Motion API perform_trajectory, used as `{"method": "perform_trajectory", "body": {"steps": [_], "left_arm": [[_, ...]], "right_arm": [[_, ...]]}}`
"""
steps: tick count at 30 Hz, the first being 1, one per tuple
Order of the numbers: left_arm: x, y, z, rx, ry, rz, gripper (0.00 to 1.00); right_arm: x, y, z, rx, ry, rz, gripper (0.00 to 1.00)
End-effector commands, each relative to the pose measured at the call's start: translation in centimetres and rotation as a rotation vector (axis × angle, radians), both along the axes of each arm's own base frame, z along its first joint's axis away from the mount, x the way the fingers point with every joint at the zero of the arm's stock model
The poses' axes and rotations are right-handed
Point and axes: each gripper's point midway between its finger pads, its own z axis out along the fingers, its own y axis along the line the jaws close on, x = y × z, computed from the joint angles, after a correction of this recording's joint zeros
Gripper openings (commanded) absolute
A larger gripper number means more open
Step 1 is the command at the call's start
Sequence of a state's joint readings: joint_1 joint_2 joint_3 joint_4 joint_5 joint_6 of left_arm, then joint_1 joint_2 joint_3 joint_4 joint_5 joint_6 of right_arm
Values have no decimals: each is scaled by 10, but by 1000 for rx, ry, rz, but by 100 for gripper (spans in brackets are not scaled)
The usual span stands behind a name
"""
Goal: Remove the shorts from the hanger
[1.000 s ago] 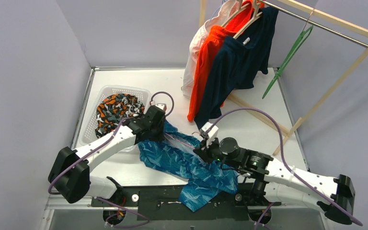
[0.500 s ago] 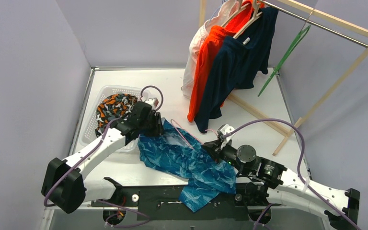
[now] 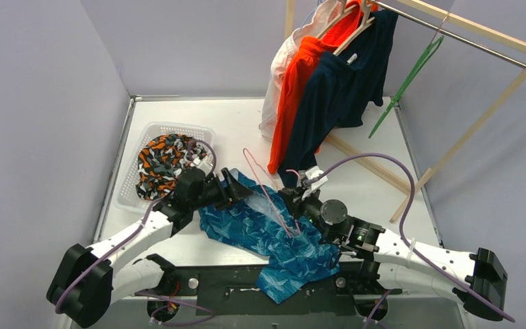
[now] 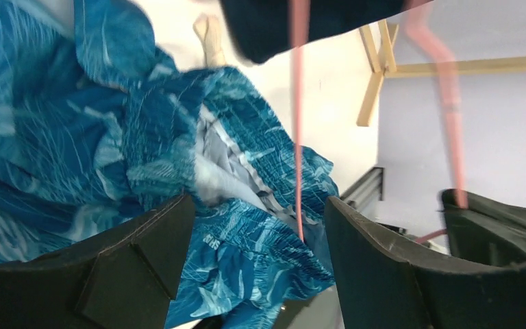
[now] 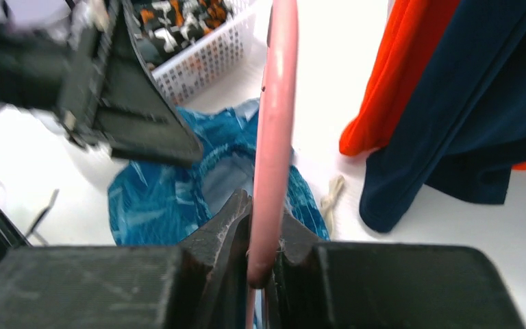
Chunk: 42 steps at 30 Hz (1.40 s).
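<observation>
From above, the left hand (image 3: pixel 237 186) is hovering with its jaws apart at the far left edge of the teal-blue shorts (image 3: pixel 267 238), gripping nothing. These shorts are lying crumpled on the table (image 3: pixel 233 123) between the two arms, one leg drooping over the near edge. The right hand (image 3: pixel 289 200) is pinching a thin pink hanger (image 3: pixel 259 179), which is slanting up and away above the fabric. The camouflage shorts (image 3: pixel 161 159) are sitting in a white basket (image 3: pixel 178 127) on the left. The white shorts (image 3: pixel 277 75), orange shorts (image 3: pixel 298 86) and navy shorts (image 3: pixel 339 89) are hanging from the wooden rack (image 3: pixel 479 33), beside a bare green hanger (image 3: pixel 407 86).

In the left wrist view, both fingers (image 4: pixel 144 264) are standing wide apart, the teal-blue shorts (image 4: pixel 96 137) spreading beyond them. The pink hanger (image 4: pixel 298 137) is running down across the cloth, and the hem of the navy shorts (image 4: pixel 301 20) is dangling at the top.

In the right wrist view, the right hand (image 5: pixel 261 229) is clamping the pink hanger (image 5: pixel 275 123), whose wire is rising straight out of the closed jaws. Past it, the left hand (image 5: pixel 133 120) is hanging above the teal-blue shorts (image 5: pixel 154 205), with the basket (image 5: pixel 209 62) behind and the orange shorts (image 5: pixel 397 82) and navy shorts (image 5: pixel 466 123) hanging on the right.
</observation>
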<state>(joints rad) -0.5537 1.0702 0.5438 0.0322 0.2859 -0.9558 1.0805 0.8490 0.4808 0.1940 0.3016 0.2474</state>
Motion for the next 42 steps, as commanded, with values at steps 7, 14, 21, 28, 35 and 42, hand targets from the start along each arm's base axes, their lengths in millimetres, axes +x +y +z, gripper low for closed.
{"method": "perform_trajectory", "body": {"steps": [7,14,21,28,35,42], "left_arm": [[24,-53,67,-300,-101,-49,70],[11,-73,53,-347,-63,-117,53],[3,-71,40,-331,-34,-119,0],[18,-43,54,-334,-51,12,0],[38,17,65,-396,-65,214,0],[42,55,65,-293,-84,360,0]], "right_arm": [[4,2,65,301,-78,-34,0],[2,6,66,320,-73,-13,0],[-3,6,72,325,-60,16,2],[-14,-8,80,186,31,23,50],[-34,-19,58,229,151,42,66],[-52,-7,25,149,205,153,68]]}}
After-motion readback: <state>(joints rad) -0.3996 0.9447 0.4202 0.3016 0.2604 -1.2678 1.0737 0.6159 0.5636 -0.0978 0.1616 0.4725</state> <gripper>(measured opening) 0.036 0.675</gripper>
